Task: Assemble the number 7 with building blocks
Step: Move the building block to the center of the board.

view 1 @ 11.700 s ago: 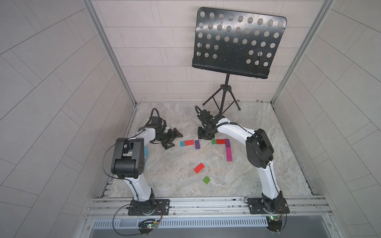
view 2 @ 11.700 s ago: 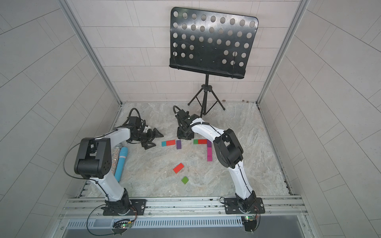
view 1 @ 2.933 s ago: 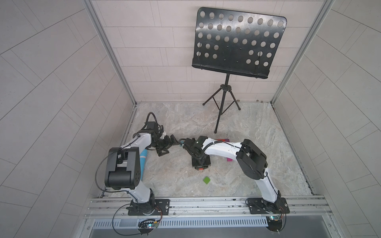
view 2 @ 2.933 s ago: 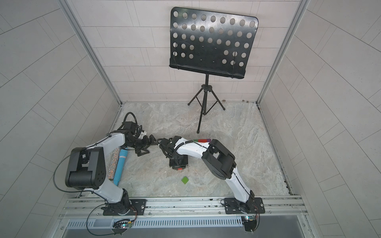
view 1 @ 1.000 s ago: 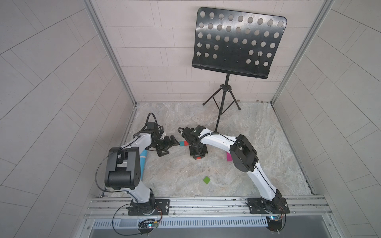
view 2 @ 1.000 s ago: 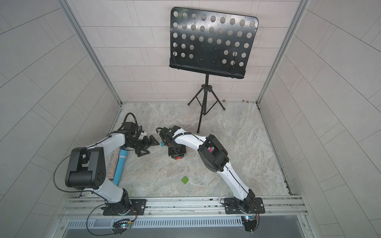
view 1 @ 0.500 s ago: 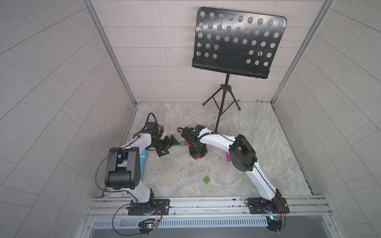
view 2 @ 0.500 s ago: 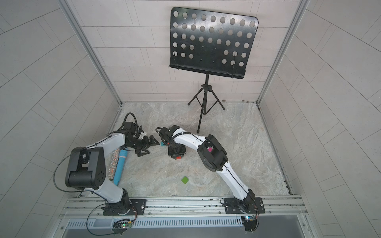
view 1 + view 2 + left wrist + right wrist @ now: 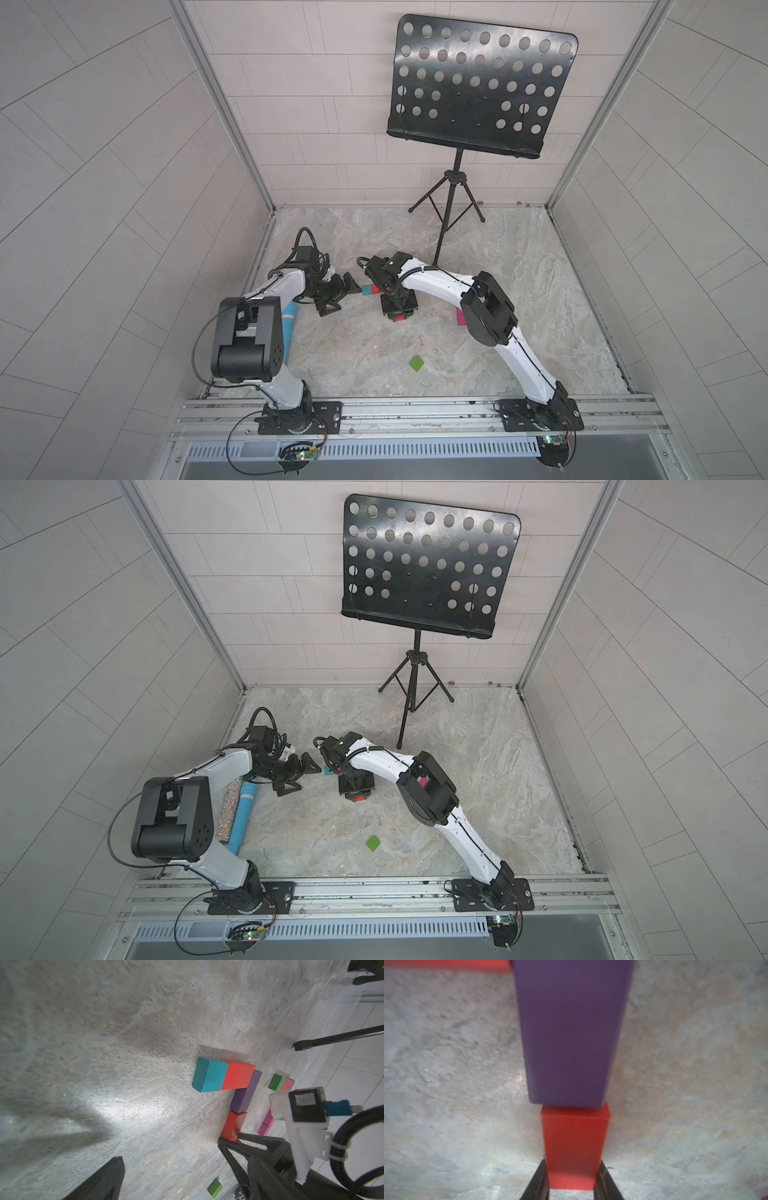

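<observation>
— Where did we have the right gripper (image 9: 572, 1178) at that moment?
— Low over the tabletop (image 9: 519, 257), its black fingers (image 9: 537, 1182) pinching the near end of a red block (image 9: 575, 1138). We saw that block's far end meeting the end of the purple block (image 9: 571, 1032), in line with it.
— And the number 7 (image 9: 242, 1086)?
— We found it lying flat, on the left arm's side of the tabletop's middle. A teal block (image 9: 207, 1078) and a second red block (image 9: 239, 1074) sat side by side as the short bar. The purple block ran from the bar's end as the stem, with the pinched red block at the stem's foot.
— Our left gripper (image 9: 341, 297)?
— Spread wide, holding nothing, just beside the teal end of the bar. We could not tell whether it touched the tabletop.
— The other blocks?
— We noted a green square (image 9: 416, 363) lying alone nearer the base rail, well apart from the figure. Beyond the stem was a small cluster: a green block (image 9: 275, 1082), a red one and magenta blocks (image 9: 268, 1120).
— Anything else?
— A black music stand (image 9: 415, 600) at the back, and a glittery cylinder (image 9: 227, 808) beside a blue tube (image 9: 244, 812) under the left arm.
</observation>
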`<state>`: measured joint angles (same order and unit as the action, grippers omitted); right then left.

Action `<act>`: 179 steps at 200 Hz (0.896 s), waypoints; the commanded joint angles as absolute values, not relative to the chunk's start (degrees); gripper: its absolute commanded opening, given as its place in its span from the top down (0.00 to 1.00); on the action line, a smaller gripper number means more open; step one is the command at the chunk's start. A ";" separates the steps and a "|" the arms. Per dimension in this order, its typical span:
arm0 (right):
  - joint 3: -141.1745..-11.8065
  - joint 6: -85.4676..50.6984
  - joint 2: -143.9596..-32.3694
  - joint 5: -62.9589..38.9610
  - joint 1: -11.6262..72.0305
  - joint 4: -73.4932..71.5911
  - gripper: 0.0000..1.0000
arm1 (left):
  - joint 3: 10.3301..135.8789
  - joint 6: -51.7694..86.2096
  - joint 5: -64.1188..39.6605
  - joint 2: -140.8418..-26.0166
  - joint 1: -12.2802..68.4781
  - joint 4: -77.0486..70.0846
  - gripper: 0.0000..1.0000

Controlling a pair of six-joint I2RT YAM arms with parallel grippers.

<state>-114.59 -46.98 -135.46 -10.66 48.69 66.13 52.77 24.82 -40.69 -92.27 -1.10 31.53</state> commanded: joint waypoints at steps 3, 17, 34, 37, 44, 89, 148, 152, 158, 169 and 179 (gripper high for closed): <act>-113.91 -48.23 -140.54 -7.90 48.22 63.11 0.68 | 52.19 24.18 -40.70 -92.90 -1.28 31.27 0.00; -114.08 -48.43 -140.80 -8.06 48.23 63.11 0.68 | 52.12 24.11 -40.72 -92.98 -1.23 31.29 0.00; -114.13 -48.62 -140.82 -8.13 48.18 63.11 0.68 | 52.16 24.11 -40.76 -92.99 -1.32 31.29 0.00; -114.13 -48.75 -140.88 -8.17 48.11 63.13 0.68 | 52.18 24.11 -40.70 -92.99 -1.25 31.29 0.00; -114.19 -48.86 -140.89 -8.17 48.08 63.11 0.68 | 52.15 24.13 -40.70 -93.02 -1.29 31.29 0.00; -114.26 -49.37 -141.06 -8.17 47.99 62.93 0.67 | 52.03 24.09 -40.75 -93.08 -1.23 31.23 0.00; -114.80 -49.62 -141.24 -8.17 48.01 62.84 0.67 | 52.05 24.08 -40.78 -93.23 -1.26 31.03 0.00; -114.83 -49.58 -141.30 -8.25 48.01 62.84 0.67 | 52.09 24.18 -40.78 -93.25 -1.23 31.07 0.00; -114.92 -49.57 -141.33 -8.30 47.99 62.84 0.67 | 52.09 24.18 -40.86 -93.32 -1.26 30.92 0.00; -114.96 -49.57 -141.41 -8.35 48.00 62.84 0.67 | 52.04 24.18 -40.87 -93.34 -1.29 30.93 0.00; -115.05 -49.36 -141.42 -8.43 48.08 62.84 0.67 | 52.02 24.21 -40.87 -93.34 -1.26 30.94 0.00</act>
<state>-115.92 -48.21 -136.29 -11.33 48.42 67.18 52.77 24.82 -40.69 -92.55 -1.10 31.29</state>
